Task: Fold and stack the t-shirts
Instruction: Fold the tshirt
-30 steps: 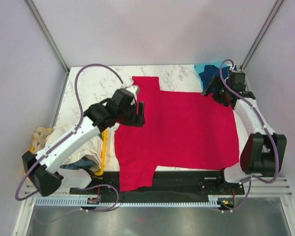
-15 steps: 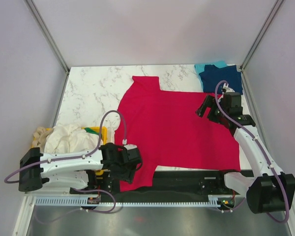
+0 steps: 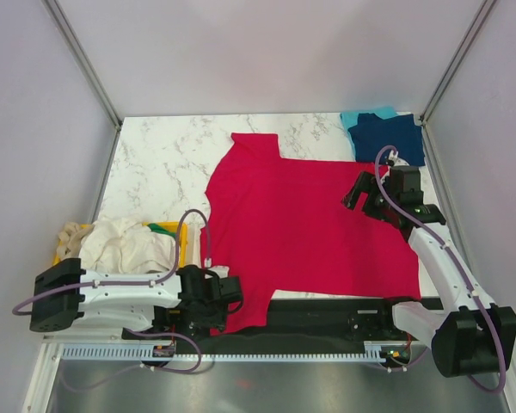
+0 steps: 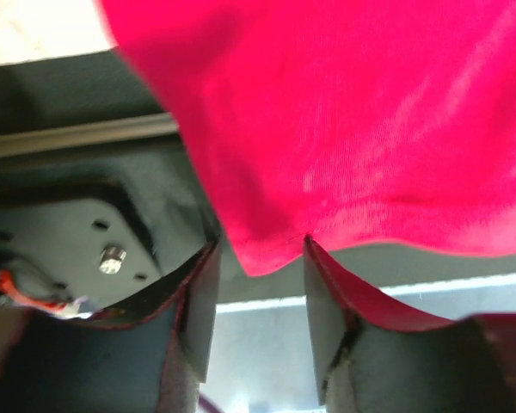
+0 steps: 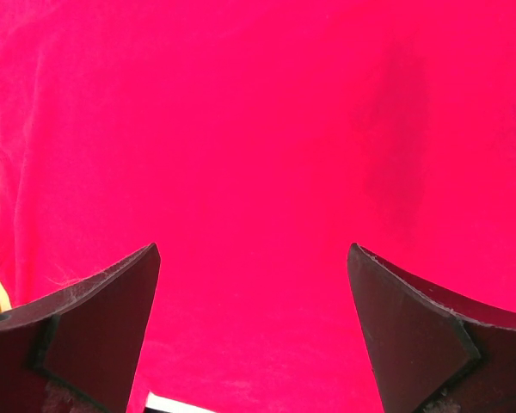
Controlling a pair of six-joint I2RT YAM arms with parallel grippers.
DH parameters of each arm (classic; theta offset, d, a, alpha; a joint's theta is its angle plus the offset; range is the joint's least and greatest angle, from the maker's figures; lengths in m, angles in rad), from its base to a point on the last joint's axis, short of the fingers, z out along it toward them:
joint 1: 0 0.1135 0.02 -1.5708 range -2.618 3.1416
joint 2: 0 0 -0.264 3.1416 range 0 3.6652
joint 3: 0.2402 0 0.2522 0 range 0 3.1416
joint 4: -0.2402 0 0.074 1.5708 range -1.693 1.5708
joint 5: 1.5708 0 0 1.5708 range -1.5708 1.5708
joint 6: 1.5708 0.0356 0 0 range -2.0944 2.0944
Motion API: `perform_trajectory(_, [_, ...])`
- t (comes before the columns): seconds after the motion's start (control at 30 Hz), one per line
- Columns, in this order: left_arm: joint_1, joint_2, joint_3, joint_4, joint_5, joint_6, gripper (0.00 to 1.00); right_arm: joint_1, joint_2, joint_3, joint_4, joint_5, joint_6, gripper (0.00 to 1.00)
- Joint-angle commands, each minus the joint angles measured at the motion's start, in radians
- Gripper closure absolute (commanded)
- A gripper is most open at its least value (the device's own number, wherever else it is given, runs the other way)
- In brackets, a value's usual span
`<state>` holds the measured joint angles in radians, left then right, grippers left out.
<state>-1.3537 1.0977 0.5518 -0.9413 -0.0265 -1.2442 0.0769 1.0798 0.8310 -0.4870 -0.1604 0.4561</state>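
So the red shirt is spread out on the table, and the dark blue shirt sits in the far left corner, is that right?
Not quite. The red shirt is spread out on the table, but the dark blue shirt sits in the far right corner, not the left. The overhead view shows it.

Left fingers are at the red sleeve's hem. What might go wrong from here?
1. The left gripper straddles only the sleeve-hem tip of the red t-shirt; a grip there may slip.
2. That sleeve overhangs the near edge of the table above the black base plate and could snag when lifted.
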Motion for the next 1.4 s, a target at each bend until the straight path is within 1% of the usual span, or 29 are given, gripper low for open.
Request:
perform_trajectory(0.0, [-0.01, 0.053, -0.033, 0.119, 0.019, -0.073, 0.5, 0.006, -0.02, -0.01, 0.013, -0.007, 0.0, 0.02])
perform_trajectory(0.03, [-0.01, 0.063, -0.038, 0.128, 0.02, -0.075, 0.51, 0.007, -0.021, -0.012, 0.013, -0.005, 0.0, 0.02])
perform_trajectory(0.13, [-0.012, 0.079, -0.035, 0.137, 0.014, -0.074, 0.61, 0.008, -0.026, -0.02, 0.013, -0.002, -0.002, 0.02])
perform_trajectory(0.17, [-0.012, 0.079, -0.033, 0.139, 0.01, -0.074, 0.66, 0.008, -0.024, -0.02, 0.011, -0.004, -0.002, 0.02])
perform_trajectory(0.27, [-0.012, 0.073, -0.03, 0.142, 0.005, -0.069, 0.77, 0.008, -0.026, -0.02, 0.005, 0.001, -0.005, 0.02])
perform_trajectory(0.3, [-0.012, 0.07, -0.017, 0.142, 0.002, -0.055, 0.86, 0.008, -0.029, -0.021, 0.001, 0.002, -0.005, 0.02])
perform_trajectory(0.33, [-0.012, 0.061, -0.003, 0.139, -0.013, -0.048, 0.92, 0.006, -0.032, -0.023, -0.002, 0.012, -0.002, 0.02])
perform_trajectory(0.37, [-0.012, 0.057, 0.013, 0.133, -0.024, -0.041, 0.94, 0.007, -0.035, -0.029, -0.007, 0.019, 0.006, 0.02])
perform_trajectory(0.47, [0.004, 0.074, 0.114, 0.085, -0.093, 0.021, 0.97, 0.014, -0.046, -0.046, -0.06, 0.093, 0.061, 0.02])
perform_trajectory(0.53, [0.051, 0.093, 0.203, 0.046, -0.14, 0.107, 0.98, 0.017, -0.058, -0.082, -0.096, 0.104, 0.097, 0.02])
perform_trajectory(0.57, [0.08, 0.111, 0.227, 0.044, -0.148, 0.142, 0.98, 0.024, -0.067, -0.117, -0.104, 0.105, 0.133, 0.02])
perform_trajectory(0.6, [0.152, 0.114, 0.264, 0.044, -0.151, 0.222, 0.98, 0.03, -0.089, -0.136, -0.116, 0.107, 0.153, 0.02])
perform_trajectory(0.63, [0.194, 0.117, 0.281, 0.053, -0.15, 0.261, 0.98, 0.04, -0.099, -0.153, -0.123, 0.107, 0.165, 0.02])
perform_trajectory(0.67, [0.236, 0.116, 0.298, 0.067, -0.145, 0.303, 0.98, 0.066, -0.11, -0.18, -0.131, 0.128, 0.177, 0.02])
perform_trajectory(0.7, [0.317, 0.11, 0.331, 0.082, -0.138, 0.392, 0.98, 0.081, -0.138, -0.194, -0.148, 0.142, 0.208, 0.02])
perform_trajectory(0.77, [0.399, 0.111, 0.375, 0.122, -0.107, 0.475, 0.98, 0.135, -0.158, -0.22, -0.173, 0.195, 0.242, 0.02])
perform_trajectory(0.8, [0.472, 0.129, 0.429, 0.128, -0.098, 0.549, 0.98, 0.152, -0.172, -0.227, -0.194, 0.206, 0.265, 0.02])
perform_trajectory(0.87, [0.534, 0.165, 0.497, 0.137, -0.082, 0.613, 0.98, 0.188, -0.182, -0.236, -0.212, 0.231, 0.282, 0.02])
perform_trajectory(0.9, [0.583, 0.185, 0.569, 0.141, -0.081, 0.665, 0.98, 0.199, -0.193, -0.237, -0.231, 0.239, 0.289, 0.02])
perform_trajectory(0.97, [0.619, 0.252, 0.653, 0.159, -0.069, 0.709, 0.98, 0.21, -0.207, -0.242, -0.24, 0.254, 0.311, 0.02])
perform_trajectory(1.0, [0.664, 0.277, 0.678, 0.177, -0.058, 0.739, 0.98, 0.212, -0.215, -0.244, -0.246, 0.265, 0.317, 0.02])
perform_trajectory(1.07, [0.726, 0.359, 0.733, 0.197, 0.015, 0.772, 0.98, 0.213, -0.215, -0.25, -0.242, 0.271, 0.325, 0.02])
perform_trajectory(1.1, [0.799, 0.385, 0.749, 0.214, 0.052, 0.773, 0.98, 0.212, -0.209, -0.251, -0.239, 0.271, 0.325, 0.02])
perform_trajectory(1.13, [0.835, 0.405, 0.76, 0.231, 0.118, 0.776, 0.98, 0.213, -0.202, -0.251, -0.234, 0.271, 0.322, 0.02])
perform_trajectory(1.17, [0.869, 0.437, 0.779, 0.24, 0.14, 0.778, 0.98, 0.212, -0.184, -0.25, -0.228, 0.268, 0.319, 0.02])
perform_trajectory(1.2, [0.924, 0.45, 0.792, 0.246, 0.151, 0.778, 0.98, 0.212, -0.178, -0.248, -0.228, 0.268, 0.317, 0.02])
perform_trajectory(1.27, [0.973, 0.478, 0.818, 0.246, 0.152, 0.782, 0.98, 0.212, -0.169, -0.239, -0.226, 0.271, 0.314, 0.02])
perform_trajectory(1.3, [1.023, 0.482, 0.824, 0.246, 0.154, 0.781, 0.98, 0.212, -0.172, -0.239, -0.226, 0.274, 0.312, 0.02])
perform_trajectory(1.37, [1.077, 0.491, 0.826, 0.249, 0.178, 0.763, 0.98, 0.212, -0.176, -0.233, -0.231, 0.291, 0.314, 0.02])
